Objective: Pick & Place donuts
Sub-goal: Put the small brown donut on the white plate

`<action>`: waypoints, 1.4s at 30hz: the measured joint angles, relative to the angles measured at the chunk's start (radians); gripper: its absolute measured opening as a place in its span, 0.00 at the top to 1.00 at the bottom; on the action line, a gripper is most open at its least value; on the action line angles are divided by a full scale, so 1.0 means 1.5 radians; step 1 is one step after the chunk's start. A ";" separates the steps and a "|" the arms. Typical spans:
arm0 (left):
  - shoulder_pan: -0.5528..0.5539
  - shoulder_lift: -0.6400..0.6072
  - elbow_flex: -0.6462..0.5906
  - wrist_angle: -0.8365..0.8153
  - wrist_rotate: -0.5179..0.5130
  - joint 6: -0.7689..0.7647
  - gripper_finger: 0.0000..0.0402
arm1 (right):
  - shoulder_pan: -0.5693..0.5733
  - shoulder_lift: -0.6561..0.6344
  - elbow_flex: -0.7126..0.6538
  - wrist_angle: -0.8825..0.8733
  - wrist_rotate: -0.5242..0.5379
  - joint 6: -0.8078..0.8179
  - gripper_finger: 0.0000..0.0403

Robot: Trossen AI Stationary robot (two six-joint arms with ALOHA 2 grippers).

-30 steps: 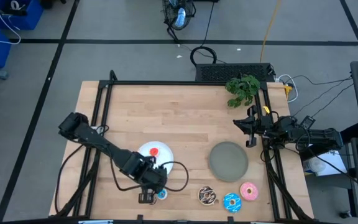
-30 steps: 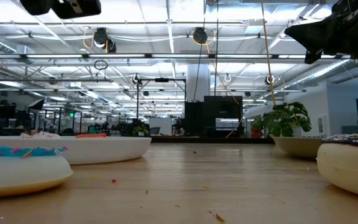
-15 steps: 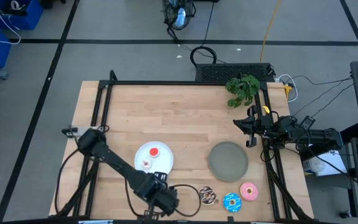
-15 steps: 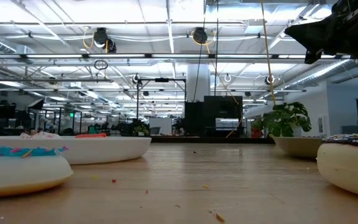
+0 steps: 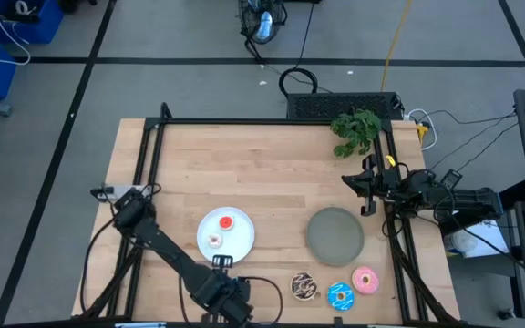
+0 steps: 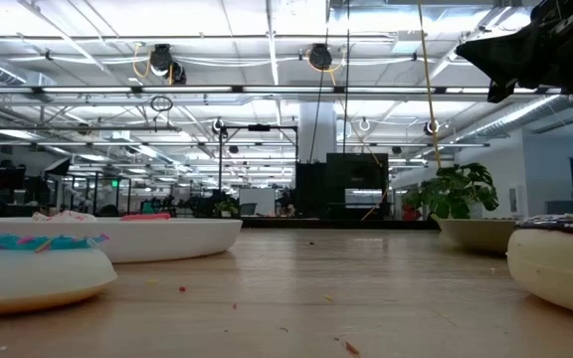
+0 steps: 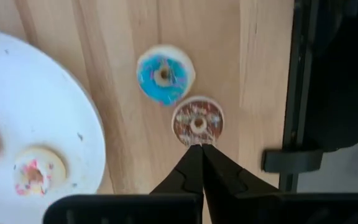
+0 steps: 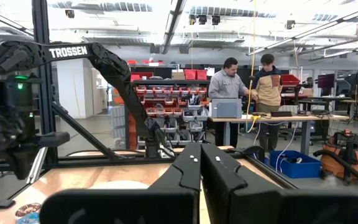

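Note:
My left gripper [image 7: 202,148] is shut and hovers at the table's near edge [image 5: 221,293], its tips just short of the tiny brown donut [image 7: 197,121]. The tiny blue donut [image 7: 165,66] lies beside that one on the wood and shows close up in the low view [image 6: 28,268]. The red donut [image 5: 226,220] and the pink-white donut [image 5: 214,240] lie on the white plate [image 5: 241,239]. The chocolate donut [image 5: 303,287], blue-iced donut [image 5: 340,295] and pink-iced donut [image 5: 365,280] sit near the grey plate [image 5: 335,235]. My right gripper [image 5: 369,187] waits shut at the right edge.
A small green plant [image 5: 355,130] stands at the far right corner. A black frame rail [image 7: 300,93] runs along the near edge, close to the tiny donuts. Bare wood spreads across the table's far half [image 5: 244,164]. Two people stand at a bench far behind [image 8: 247,87].
My left arm has swung toward the table's near edge, carrying its gripper from beside the white plate's near rim to over the wood near the edge, and it has left the top of the low view. The donuts and plates have stayed in place.

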 joint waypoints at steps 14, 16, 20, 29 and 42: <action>0.004 -0.001 0.000 0.001 -0.007 0.005 0.99 | 0.000 0.000 0.000 0.000 0.000 0.000 1.00; 0.006 -0.001 0.000 0.003 -0.008 0.015 0.97 | 0.000 0.000 0.000 0.000 0.000 0.000 1.00; 0.005 -0.001 0.000 0.006 -0.012 0.006 0.92 | 0.000 0.000 0.000 0.000 0.000 -0.001 1.00; 0.005 -0.001 -0.001 0.006 -0.025 -0.038 0.91 | 0.000 0.000 0.000 0.005 0.001 -0.025 1.00; -0.032 -0.001 -0.001 0.039 -0.041 -0.197 0.59 | 0.000 0.000 0.000 -0.021 -0.012 0.016 1.00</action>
